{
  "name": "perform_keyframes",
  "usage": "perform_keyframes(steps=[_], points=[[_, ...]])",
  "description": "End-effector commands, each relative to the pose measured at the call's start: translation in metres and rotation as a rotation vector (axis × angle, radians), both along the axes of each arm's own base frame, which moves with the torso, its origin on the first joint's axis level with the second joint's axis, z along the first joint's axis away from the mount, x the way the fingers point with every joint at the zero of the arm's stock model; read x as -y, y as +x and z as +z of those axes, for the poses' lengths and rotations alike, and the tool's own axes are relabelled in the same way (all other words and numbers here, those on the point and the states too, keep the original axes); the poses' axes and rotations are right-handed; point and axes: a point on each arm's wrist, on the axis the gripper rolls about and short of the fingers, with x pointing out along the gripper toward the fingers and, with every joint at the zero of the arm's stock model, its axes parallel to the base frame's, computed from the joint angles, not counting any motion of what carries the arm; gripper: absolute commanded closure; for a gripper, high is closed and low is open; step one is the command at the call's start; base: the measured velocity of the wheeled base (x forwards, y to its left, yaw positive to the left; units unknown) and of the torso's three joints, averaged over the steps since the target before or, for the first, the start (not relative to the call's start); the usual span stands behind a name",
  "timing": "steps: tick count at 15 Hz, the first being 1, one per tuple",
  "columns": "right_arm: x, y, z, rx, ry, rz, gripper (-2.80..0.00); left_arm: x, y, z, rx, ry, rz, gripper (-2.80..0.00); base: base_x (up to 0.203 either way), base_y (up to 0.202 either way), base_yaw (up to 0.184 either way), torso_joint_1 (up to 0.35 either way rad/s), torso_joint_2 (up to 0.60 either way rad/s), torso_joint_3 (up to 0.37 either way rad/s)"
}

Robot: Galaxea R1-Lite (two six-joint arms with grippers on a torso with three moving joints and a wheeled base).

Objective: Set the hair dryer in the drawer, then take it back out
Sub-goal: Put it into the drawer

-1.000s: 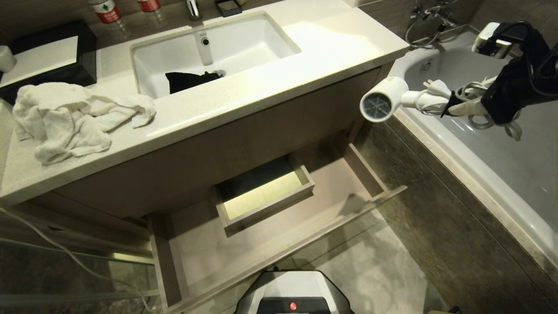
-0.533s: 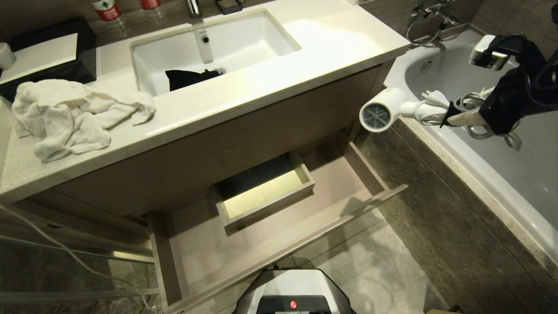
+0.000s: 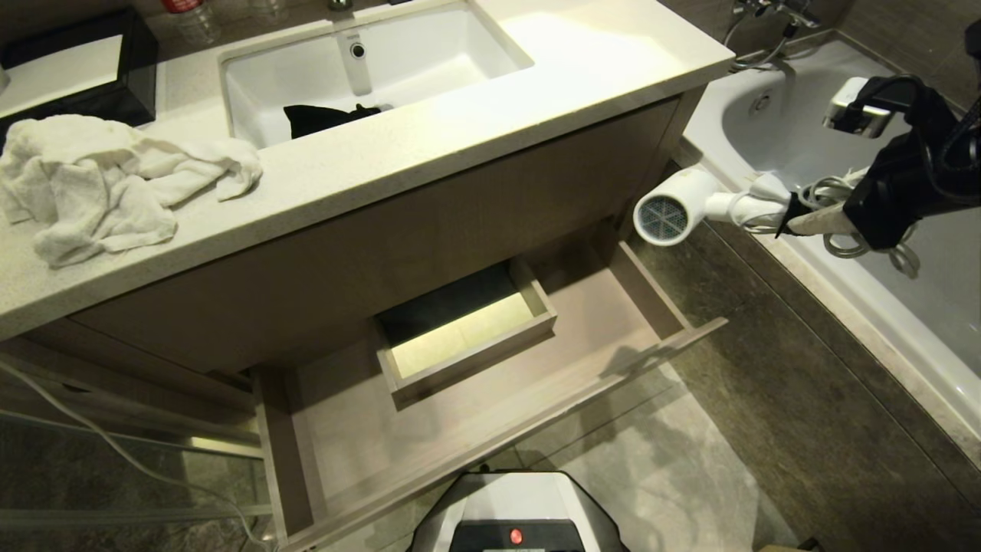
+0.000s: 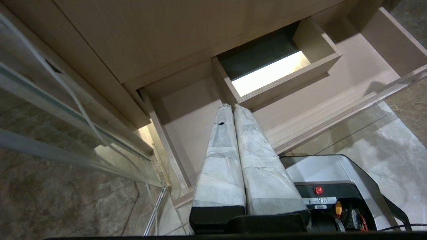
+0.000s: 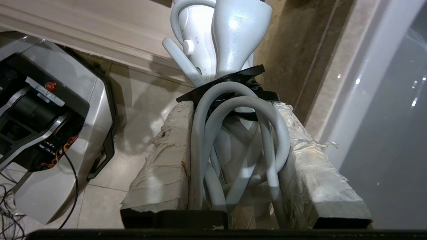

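To the right of the drawer, the right gripper (image 3: pixel 831 218) clamps the hair dryer (image 3: pixel 678 211) by handle and bundled cord; likely light, rigid, slippery plastic, best gripped there.

The hair dryer (image 3: pixel 678 215), held by the right gripper (image 3: pixel 824 222), has sunk nearer the drawer (image 3: pixel 613 368)

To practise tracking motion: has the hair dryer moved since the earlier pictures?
Yes: the hair dryer, in the right gripper, has sunk a little toward the drawer.

Pale stone vanity top (image 3: pixel 429 146) holds a white sink (image 3: pixel 429 38); bathtub (image 3: pixel 774 130) beside; marbled floor (image 3: pixel 690 468).
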Motion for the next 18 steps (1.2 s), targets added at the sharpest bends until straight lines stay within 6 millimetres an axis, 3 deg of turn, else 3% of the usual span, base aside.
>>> perform_keyframes(steps=[1,11,18], points=[[0.000,-0.001,-0.005,-0.021,-0.003,0.004,0.00,0.000,0.000,0.000,0.000,0.000,0.000,0.00,0.000,0.000,0.000,-0.196,0.32,0.140],[0.003,0.004,-0.023,-0.059,-0.002,-0.007,0.00,0.000,0.000,0.000,0.000,0.000,0.000,0.00,0.003,-0.014,0.151,-0.195,0.33,0.132],[0.003,-0.003,-0.029,-0.093,-0.003,-0.010,0.00,0.000,0.000,0.000,0.000,0.000,0.000,0.00,0.001,-0.002,0.022,-0.012,0.02,0.009]])
